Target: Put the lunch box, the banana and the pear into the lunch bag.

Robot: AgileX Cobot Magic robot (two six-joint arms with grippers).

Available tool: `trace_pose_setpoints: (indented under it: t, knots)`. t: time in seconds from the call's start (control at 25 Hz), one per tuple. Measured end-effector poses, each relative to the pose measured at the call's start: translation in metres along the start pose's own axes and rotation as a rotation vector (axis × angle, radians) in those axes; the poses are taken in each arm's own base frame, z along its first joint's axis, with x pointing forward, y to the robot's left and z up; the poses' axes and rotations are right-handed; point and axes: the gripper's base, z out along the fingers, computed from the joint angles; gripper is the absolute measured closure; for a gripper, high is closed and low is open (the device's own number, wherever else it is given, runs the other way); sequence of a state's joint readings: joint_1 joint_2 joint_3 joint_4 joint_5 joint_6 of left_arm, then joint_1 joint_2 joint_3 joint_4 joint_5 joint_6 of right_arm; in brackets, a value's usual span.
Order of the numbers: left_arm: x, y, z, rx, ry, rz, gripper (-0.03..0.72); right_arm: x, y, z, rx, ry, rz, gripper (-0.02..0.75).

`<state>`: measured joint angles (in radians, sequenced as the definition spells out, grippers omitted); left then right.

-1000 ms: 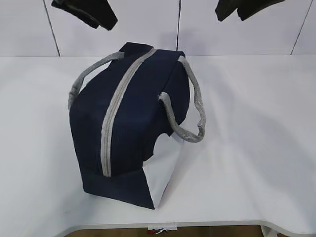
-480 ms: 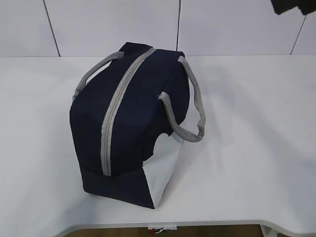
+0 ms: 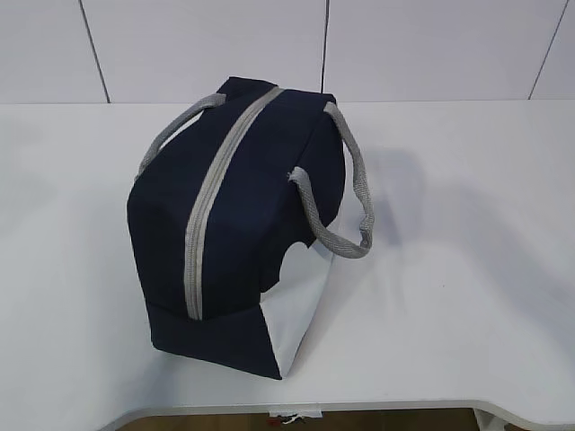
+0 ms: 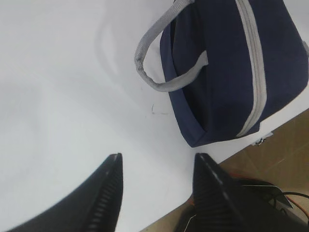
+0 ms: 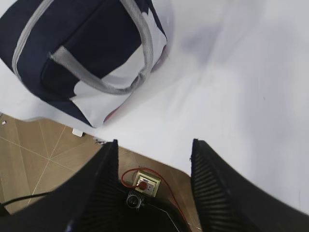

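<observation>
The navy lunch bag (image 3: 243,206) lies on the white table with its grey zipper (image 3: 208,202) closed along the top and grey strap handles (image 3: 346,193) hanging at the sides. The left wrist view shows the lunch bag (image 4: 227,72) far ahead to the right, and the right wrist view has the lunch bag (image 5: 91,43) at the upper left. My left gripper (image 4: 158,157) hangs open high above the table with nothing between its fingers. My right gripper (image 5: 154,142) is open and empty too, above the table's front edge. The lunch box, banana and pear are out of view.
The white table (image 3: 467,224) reaches a wall at the back. Its front edge (image 3: 359,409) runs close below the bag. On the brown floor beneath sits a small box with a red button and red cable (image 5: 146,183).
Both arms, at the top of the exterior view one second ago, have risen out of it, the left one first. The bag's left handle settled slightly.
</observation>
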<state>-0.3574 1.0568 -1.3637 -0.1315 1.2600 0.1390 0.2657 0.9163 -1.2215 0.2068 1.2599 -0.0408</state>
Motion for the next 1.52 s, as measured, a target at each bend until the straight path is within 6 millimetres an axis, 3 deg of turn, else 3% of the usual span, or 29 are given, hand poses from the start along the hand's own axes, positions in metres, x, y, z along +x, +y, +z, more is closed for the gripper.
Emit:
trace_pose_setpoints:
  t: [0.36, 0.84, 1.28, 1.52]
  knots:
    - [0.067, -0.010, -0.031, -0.008, -0.063, 0.009, 0.352, 0.059, 0.003, -0.023, -0.001, -0.068, -0.025, 0.338]
    - [0.151, -0.021, -0.055, -0.024, -0.197, 0.026, 0.401, 0.123, -0.001, -0.025, 0.035, -0.121, -0.065, 0.340]
    - [0.218, -0.026, -0.041, -0.033, -0.270, 0.036, 0.402, 0.185, -0.005, -0.014, 0.041, -0.197, -0.124, 0.342]
    - [0.238, -0.026, -0.027, -0.036, -0.300, 0.037, 0.417, 0.211, -0.008, -0.003, 0.044, -0.233, -0.139, 0.342]
